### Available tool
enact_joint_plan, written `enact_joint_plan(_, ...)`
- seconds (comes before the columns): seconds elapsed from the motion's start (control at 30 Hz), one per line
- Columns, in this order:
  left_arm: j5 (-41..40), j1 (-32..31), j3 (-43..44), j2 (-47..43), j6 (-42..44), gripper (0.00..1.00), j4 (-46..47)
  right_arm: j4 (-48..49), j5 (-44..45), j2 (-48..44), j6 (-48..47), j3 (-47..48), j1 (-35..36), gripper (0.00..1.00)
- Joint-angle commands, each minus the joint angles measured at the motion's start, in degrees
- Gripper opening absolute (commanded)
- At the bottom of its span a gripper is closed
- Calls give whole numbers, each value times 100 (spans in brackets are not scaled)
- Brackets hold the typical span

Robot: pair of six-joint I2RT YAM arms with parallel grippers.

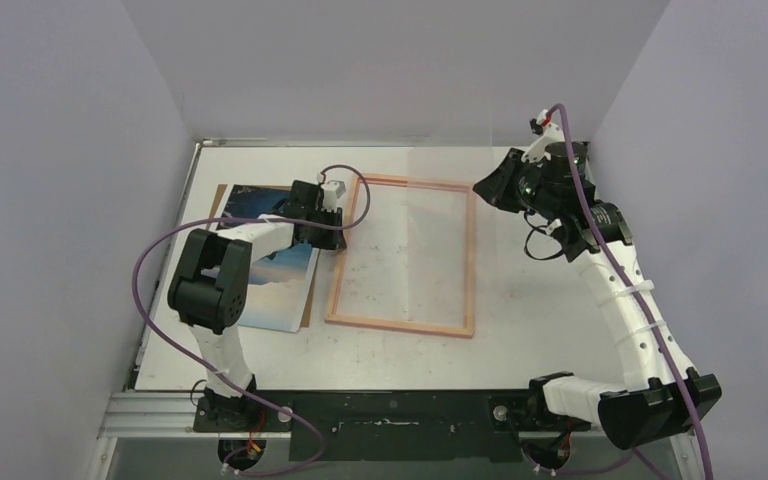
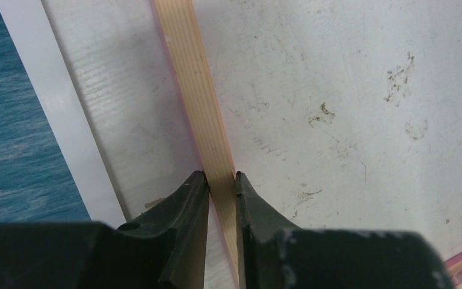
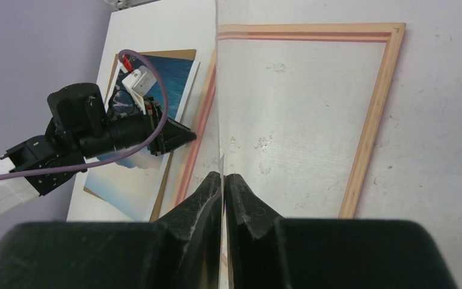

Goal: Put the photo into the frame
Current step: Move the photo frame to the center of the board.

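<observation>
Photo (image 1: 285,288) lying face-up on brown board (image 3: 183,54), left tabletop (image 1: 560,330), not yet in frame (image 1: 400,324) | left jaws clenching frame's left rail | right jaws pinching clear pane (image 3: 218,108) on edge over frame | step: probably readying frame | next: likely seating pane squarely inside the rails
</observation>
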Motion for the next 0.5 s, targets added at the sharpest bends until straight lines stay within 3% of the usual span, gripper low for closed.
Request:
enact_joint_plan(0.0,26,-188,-450,-349,104,10,92,351,-287,65,180,248,-96,7)
enact_joint_plan(0.47,4,-224,-1663,-1176,-1417,4,185,844,-678,124,621,-247,-176,8)
